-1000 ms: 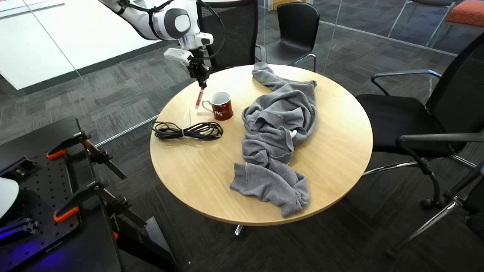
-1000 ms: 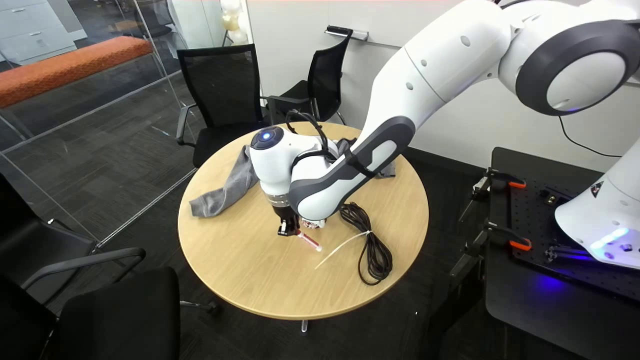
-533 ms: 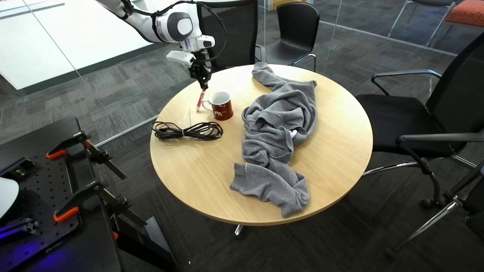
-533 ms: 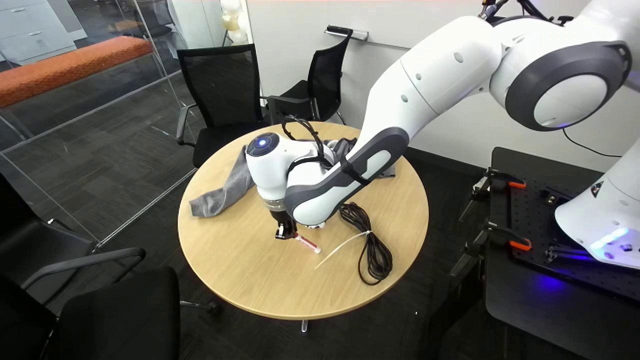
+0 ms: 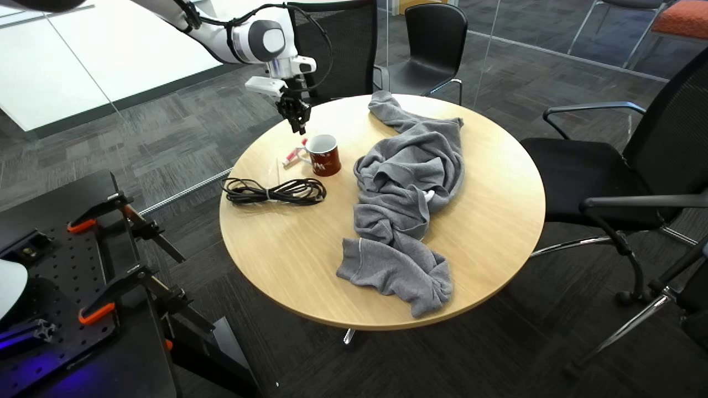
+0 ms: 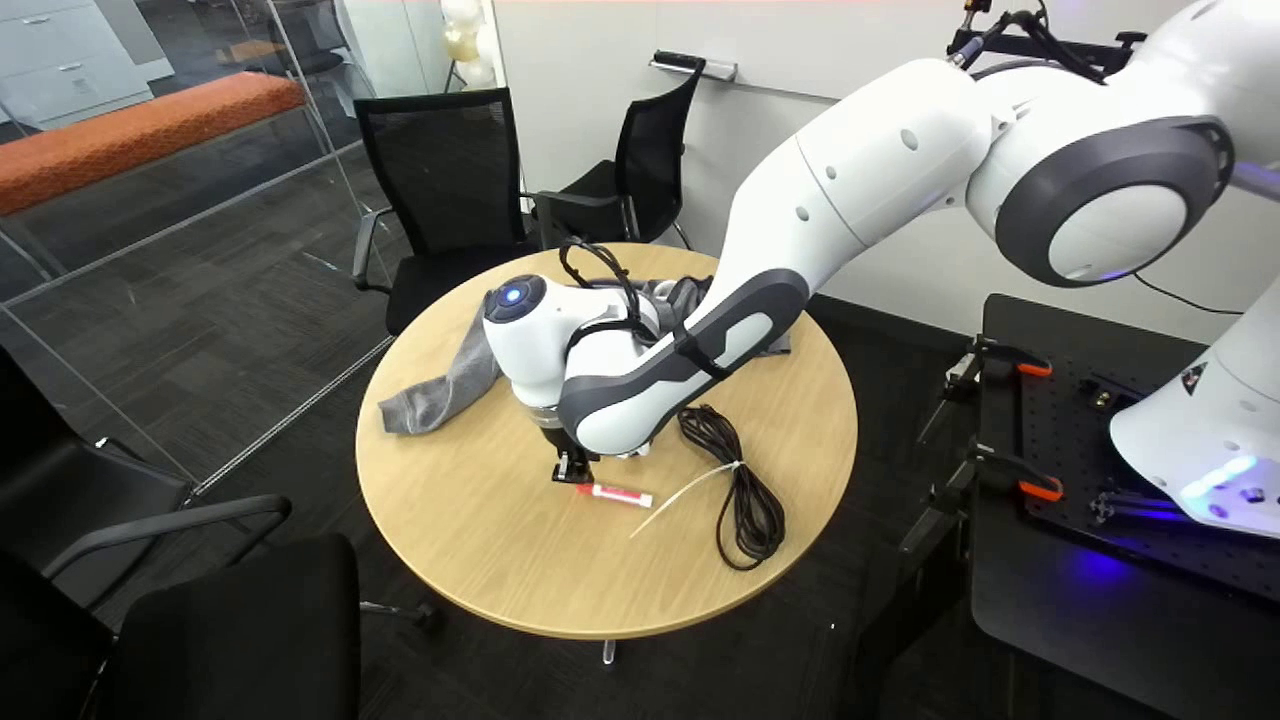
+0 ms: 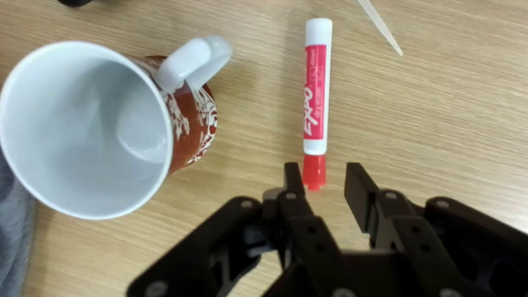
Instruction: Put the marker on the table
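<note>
The marker, white with a red label and red cap, lies on the light wood table [image 5: 287, 249], beside the mug's handle. It shows in both exterior views [image 5: 291, 156] [image 6: 618, 495] and in the wrist view [image 7: 317, 90]. My gripper [image 7: 324, 175] is open, its fingers apart and nothing held between them. In the wrist view the cap end appears between the fingertips, with a clear gap only on the right. In both exterior views the gripper [image 5: 299, 130] [image 6: 573, 473] is just above the table, over the cap end.
The dark red mug [image 5: 325, 161] stands close beside the marker, its handle towards it. A coiled black cable [image 5: 276, 192] with a pale tie [image 7: 381, 27] lies near. A crumpled grey sweater [image 5: 409, 182] covers much of the table's middle. Chairs stand around.
The gripper has opened and let go of the marker. The marker, held tilted down with its tip near the table, now lies on it. The gripper has come slightly lower.
</note>
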Controlling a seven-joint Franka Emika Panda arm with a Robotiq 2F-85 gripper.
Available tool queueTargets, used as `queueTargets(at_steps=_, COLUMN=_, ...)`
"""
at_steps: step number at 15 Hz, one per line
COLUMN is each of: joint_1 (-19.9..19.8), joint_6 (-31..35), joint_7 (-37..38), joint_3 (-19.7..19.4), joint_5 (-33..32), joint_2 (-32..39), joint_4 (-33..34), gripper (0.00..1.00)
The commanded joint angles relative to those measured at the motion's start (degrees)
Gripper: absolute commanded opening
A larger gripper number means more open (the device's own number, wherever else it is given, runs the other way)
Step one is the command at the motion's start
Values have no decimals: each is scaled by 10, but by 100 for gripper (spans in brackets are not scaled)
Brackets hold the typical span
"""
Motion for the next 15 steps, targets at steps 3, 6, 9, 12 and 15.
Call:
queueTargets(at_steps=3, joint_1=6, joint_6=10, joint_7=13, joint_3=-9, joint_5=-5, joint_2=-5, joint_4=9, gripper=81)
queueTargets(at_steps=6, joint_1=11, joint_6=63, joint_7=43, joint_3=-22, joint_5=-7, joint_2=-47, joint_4=-41, gripper=99)
queueTargets(at_steps=9, joint_1=18, joint_6=124, joint_7=86, joint_3=-42, joint_5=-7, joint_2=-101, joint_4=-109, gripper=100)
queueTargets(at_steps=12, joint_1=24, joint_6=165, joint_7=114, joint_3=-56, joint_5=-5, joint_2=-157, joint_4=-180, gripper=100)
queueTargets(at_steps=15, joint_1=30, joint_6=199, joint_7=144, joint_3=-68, joint_5=-9, joint_2=-209, joint_4=-246, gripper=100)
